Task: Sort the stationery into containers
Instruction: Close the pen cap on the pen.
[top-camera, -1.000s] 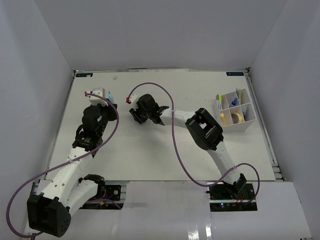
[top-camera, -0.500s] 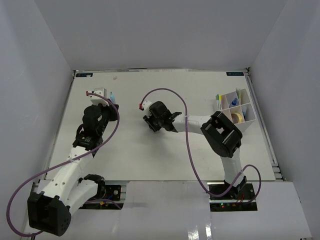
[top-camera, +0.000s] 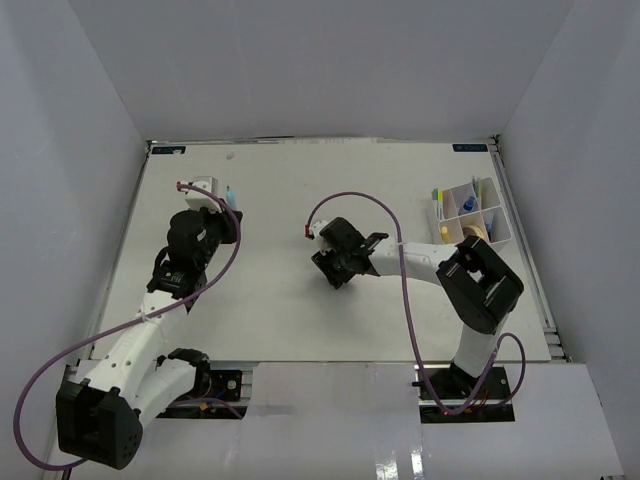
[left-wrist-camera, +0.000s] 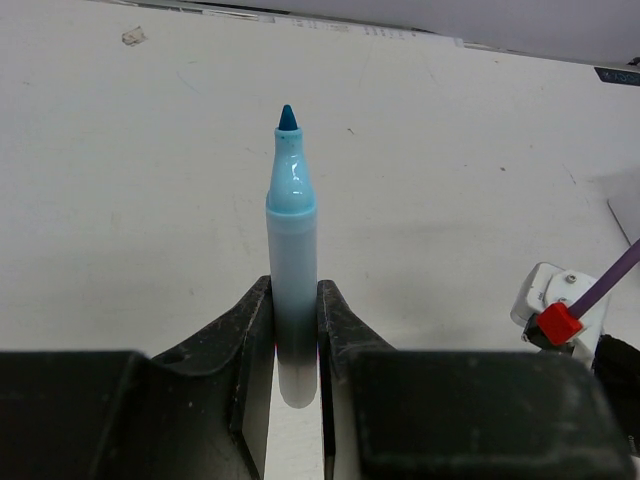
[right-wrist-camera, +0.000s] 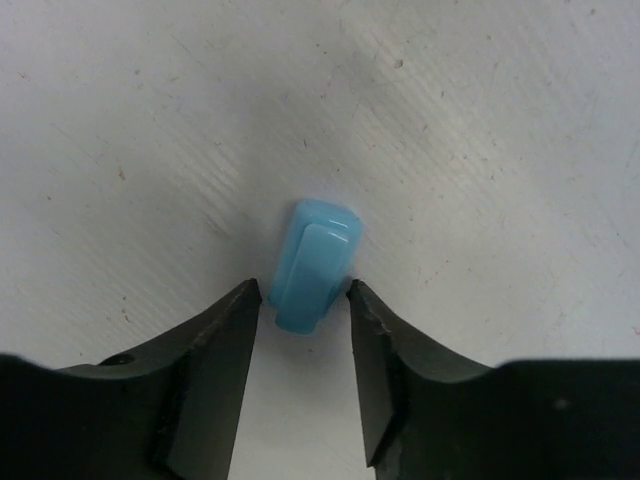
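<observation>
1. A light-blue marker (left-wrist-camera: 291, 270), uncapped, with its darker blue tip bare, points straight out away from the left wrist camera.
2. The left gripper (left-wrist-camera: 293, 300) is clamped on the lower barrel of the marker, 1 black finger pressed to each side. In the overhead view it sits at the far left of the white table (top-camera: 270, 310).
3. A light-blue cap (right-wrist-camera: 312, 265), short and squared, sits between the 2 fingers of the right gripper (right-wrist-camera: 300, 292). The fingers are open around its near end and do not pinch it yet.
4. Overhead, the right gripper is near the middle of the table, well apart from the marker and between it and the organizer.
5. The white organizer box (top-camera: 490, 248) stands at the far right edge. Its compartments already hold a small blue item and some yellow ones.
6. Judged step: the left arm holds the marker, the right arm does not yet hold its cap, and neither part is in a compartment yet.
7. To do it well, the right arm should first get a firm pinch, since the cap is small and smooth. It should release only when low over an open compartment, clear of the thin dividers.
8. The bare tip should be kept off the table to avoid marking it.
</observation>
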